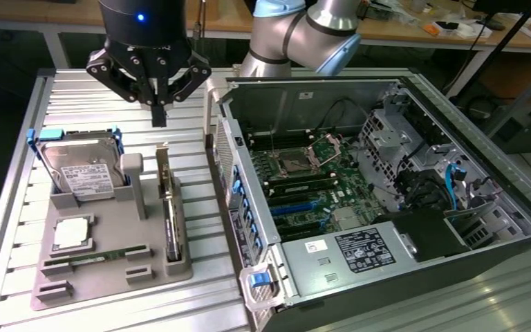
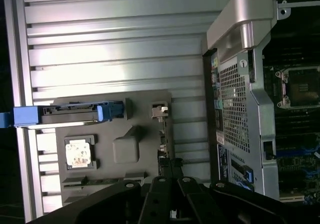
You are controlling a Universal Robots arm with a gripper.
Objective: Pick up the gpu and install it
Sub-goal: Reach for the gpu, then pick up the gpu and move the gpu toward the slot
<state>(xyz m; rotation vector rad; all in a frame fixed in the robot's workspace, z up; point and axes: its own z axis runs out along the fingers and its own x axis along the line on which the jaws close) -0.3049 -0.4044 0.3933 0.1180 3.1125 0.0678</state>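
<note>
The black, multi-link hand [image 1: 158, 116] hangs from the silver and blue robot arm [image 1: 293, 31] above the ribbed aluminium tabletop [image 1: 90, 97]. Its two fingers are pressed together, closed on nothing.

Just below the hand, and not touching it, the gpu [image 1: 166, 187], a thin dark green circuit card with a pale metal bracket, stands on its long edge in a slot of a grey moulded parts holder [image 1: 108, 277]. In the wrist view the card [image 2: 163, 139] is seen edge-on, and its line runs straight under the closed fingertips.

The other parts sit in the same holder, beyond the card from the hand toward the exterior view's left. A silver hard drive with a white label [image 1: 81, 173] leans upright in a blue-tabbed carrier. Lower down on that side, a square silver processor chip [image 1: 72, 234] lies flat in its recess, and a narrow green memory stick [image 1: 90, 258] lies in a groove.

On the hand's other side, toward the exterior view's right, a dark open desktop computer case [image 1: 293, 97] lies on its side close beside the holder. It shows the green motherboard [image 1: 312, 180] with its empty processor socket and blue expansion slots.
</note>
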